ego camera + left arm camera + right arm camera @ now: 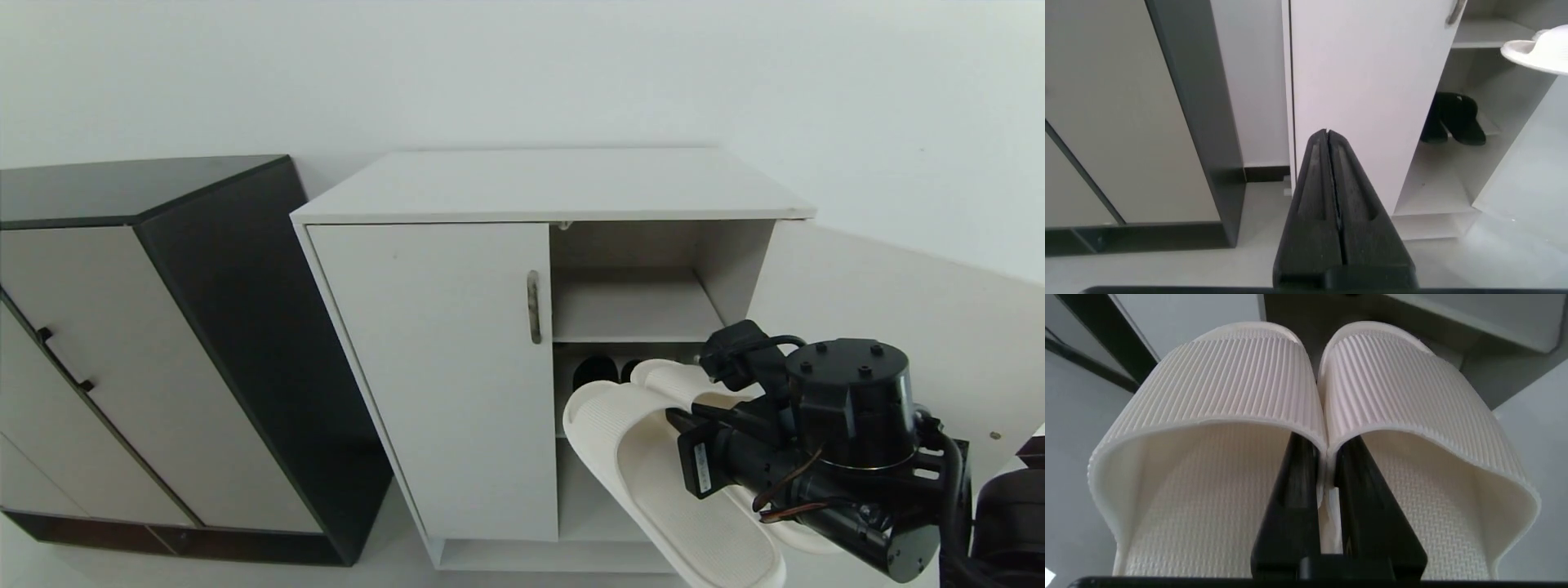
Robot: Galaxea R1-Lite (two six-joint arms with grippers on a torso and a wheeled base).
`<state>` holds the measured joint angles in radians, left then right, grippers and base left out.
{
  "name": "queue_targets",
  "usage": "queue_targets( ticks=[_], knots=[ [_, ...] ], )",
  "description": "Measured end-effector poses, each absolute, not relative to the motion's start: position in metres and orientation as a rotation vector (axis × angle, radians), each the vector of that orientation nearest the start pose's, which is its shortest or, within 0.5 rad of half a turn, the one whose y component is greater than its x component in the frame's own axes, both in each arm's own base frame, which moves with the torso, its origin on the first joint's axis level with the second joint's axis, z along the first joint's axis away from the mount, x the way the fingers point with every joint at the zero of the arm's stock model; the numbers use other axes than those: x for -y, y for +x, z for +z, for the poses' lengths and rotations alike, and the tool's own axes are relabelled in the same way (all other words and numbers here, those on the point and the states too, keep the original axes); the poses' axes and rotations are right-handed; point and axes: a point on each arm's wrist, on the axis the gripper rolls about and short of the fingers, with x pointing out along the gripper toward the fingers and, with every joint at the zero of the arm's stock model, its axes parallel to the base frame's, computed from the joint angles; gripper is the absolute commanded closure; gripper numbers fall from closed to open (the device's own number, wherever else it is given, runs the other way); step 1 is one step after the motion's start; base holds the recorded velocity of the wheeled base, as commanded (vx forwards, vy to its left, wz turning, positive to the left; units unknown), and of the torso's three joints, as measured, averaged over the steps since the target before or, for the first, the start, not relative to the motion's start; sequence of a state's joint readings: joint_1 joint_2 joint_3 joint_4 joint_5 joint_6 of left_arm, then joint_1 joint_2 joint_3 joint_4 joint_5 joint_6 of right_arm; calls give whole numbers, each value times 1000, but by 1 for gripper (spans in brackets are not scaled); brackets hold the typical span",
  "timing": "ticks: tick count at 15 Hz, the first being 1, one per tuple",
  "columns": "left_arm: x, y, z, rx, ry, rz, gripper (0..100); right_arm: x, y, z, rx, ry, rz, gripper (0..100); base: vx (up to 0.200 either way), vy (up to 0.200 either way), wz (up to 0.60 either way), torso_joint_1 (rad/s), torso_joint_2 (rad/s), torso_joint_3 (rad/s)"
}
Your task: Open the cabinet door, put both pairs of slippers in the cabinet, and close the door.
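White slippers (645, 457) — two, in right hand (1323, 469), black slippers (1458, 118) — two, shelved

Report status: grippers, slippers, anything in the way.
Right gripper shut on white slippers, at open side of cabinet. Left gripper shut, empty. Black slippers already inside.

- We are seeing a black right arm (853, 408), its round wrist cap dotted with screws.
- We are noticing black and brownish cables (796, 508) and a pale label (700, 467).
- We are viewing matte black, wedge-shaped fingers on the left gripper (1327, 139) and right gripper (1323, 457).
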<state>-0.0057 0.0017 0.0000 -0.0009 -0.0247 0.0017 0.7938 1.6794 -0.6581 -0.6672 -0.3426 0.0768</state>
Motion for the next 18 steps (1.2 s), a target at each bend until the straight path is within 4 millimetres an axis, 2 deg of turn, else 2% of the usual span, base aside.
queue_targets(
  ticks=[9, 15, 18],
  knots=[
    [0, -23, 76, -2, 2, -29, 100, -197, 203, 152, -323, -121, 435, 100, 0, 0, 0, -68, 429, 362],
    [0, -23, 76, 0, 2, -30, 100, -199, 202, 152, -306, -145, 446, 100, 0, 0, 0, -2, 57, 51],
    [0, -23, 76, 0, 2, -30, 100, -205, 201, 154, -287, -147, 390, 100, 0, 0, 0, 0, 0, 0]
  ],
)
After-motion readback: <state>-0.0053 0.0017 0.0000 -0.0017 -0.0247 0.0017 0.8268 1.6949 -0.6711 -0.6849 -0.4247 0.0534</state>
